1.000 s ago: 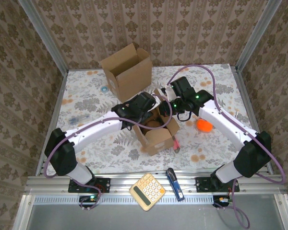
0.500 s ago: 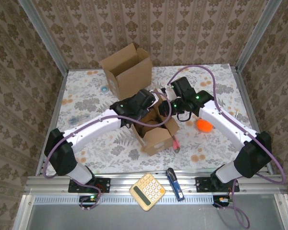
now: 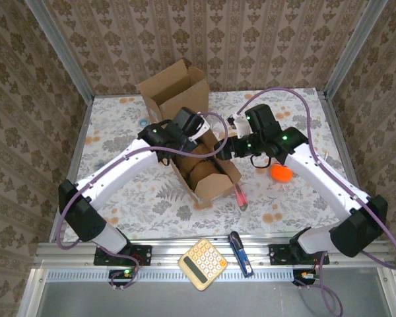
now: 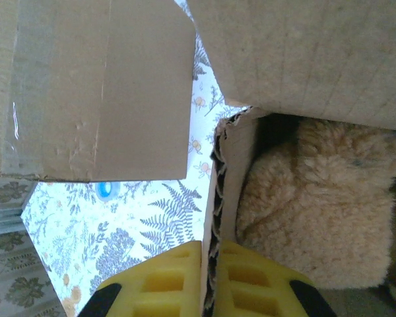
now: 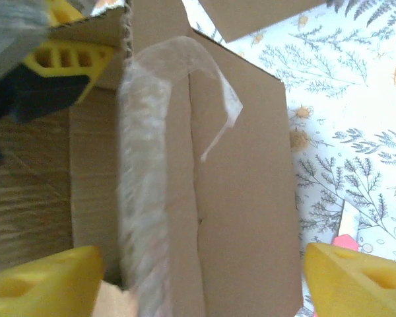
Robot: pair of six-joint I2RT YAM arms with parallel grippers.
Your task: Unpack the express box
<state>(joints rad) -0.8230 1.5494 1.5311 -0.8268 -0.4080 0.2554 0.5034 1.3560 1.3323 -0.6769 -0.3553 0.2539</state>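
The left gripper (image 4: pixel 211 267) was closed down to a narrow gap. Its yellow fingers (image 4: pixel 152 281) pinched one corrugated wall of the small, open, brown cardboard express box (image 4: pixel 230 165), one finger outside the wall and one inside. In the overhead view, this gripper sat at the far rim of the express box (image 3: pixel 214 188).

The right gripper (image 5: pixel 204 257) was spread wide. Its yellow fingers (image 5: pixel 46 277) stood on either side of a flap of the express box that carried a strip of clear packing tape (image 5: pixel 148 132). Whether the pads touched the cardboard could not be told. Seen from above, it was at the right rim of the express box.

The express box stood near the middle of a floral-patterned table (image 3: pixel 119 191). Inside it lay a tan, fluffy plush toy (image 4: pixel 317 205).

- **Behind the express box:** a larger, open, brown cardboard carton (image 3: pixel 178 99).
- **To its right:** an orange ball (image 3: pixel 282 173).
- **Just beside its near right corner:** a slim pink object (image 3: pixel 239 197).
- **In front of it, on the table's front rail:** a yellow calculator (image 3: pixel 202 264), its keys too small to read, and a blue clip-like tool (image 3: pixel 240 253).
- **To its left and behind:** a small blue round item (image 4: pixel 105 190).
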